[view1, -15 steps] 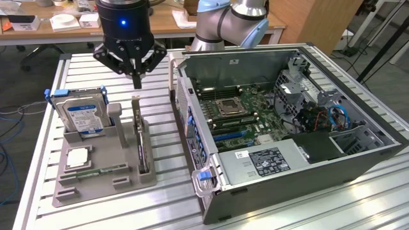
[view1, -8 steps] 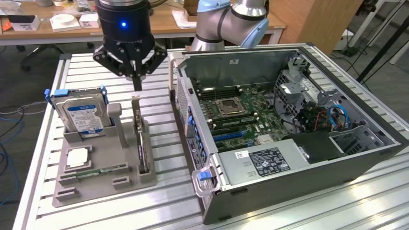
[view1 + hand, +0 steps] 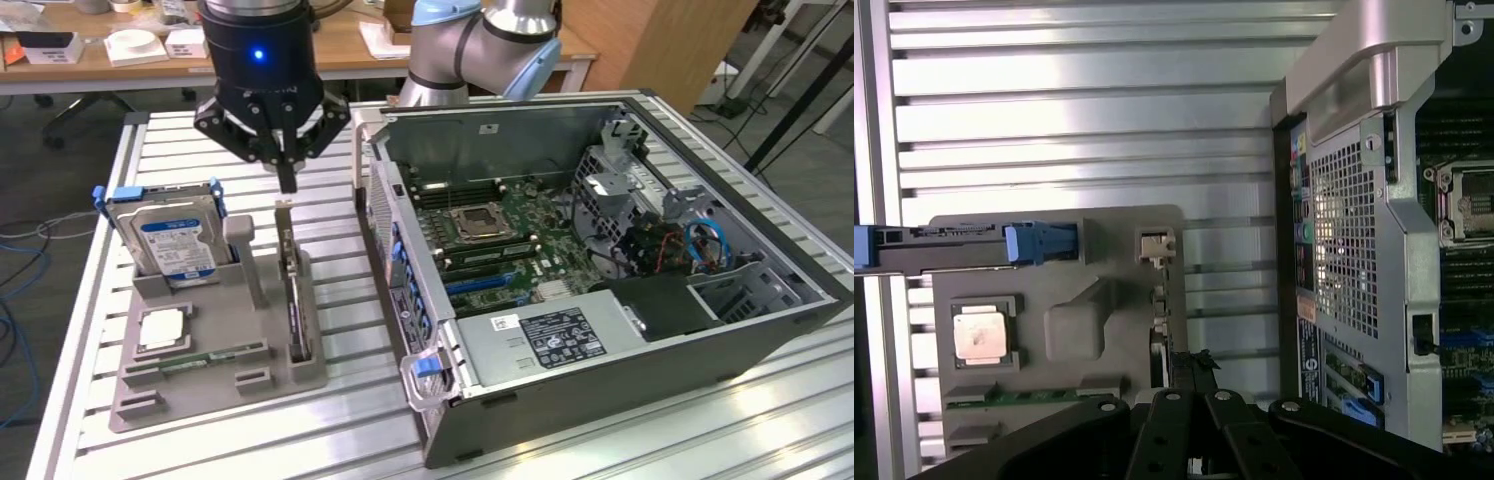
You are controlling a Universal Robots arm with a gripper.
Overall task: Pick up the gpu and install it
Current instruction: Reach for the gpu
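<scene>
Black end effector is clenched and empty, fingers pinched together, hanging just above the bracket end of the thin dark gpu card. The card stands on edge in a slot of the grey plastic holder, probably so its top edge is graspable. Blue-labelled silver hard drive is racked beside it. The open grey computer case lies on its side on the slatted aluminium tabletop, motherboard facing up for insertion.
</scene>
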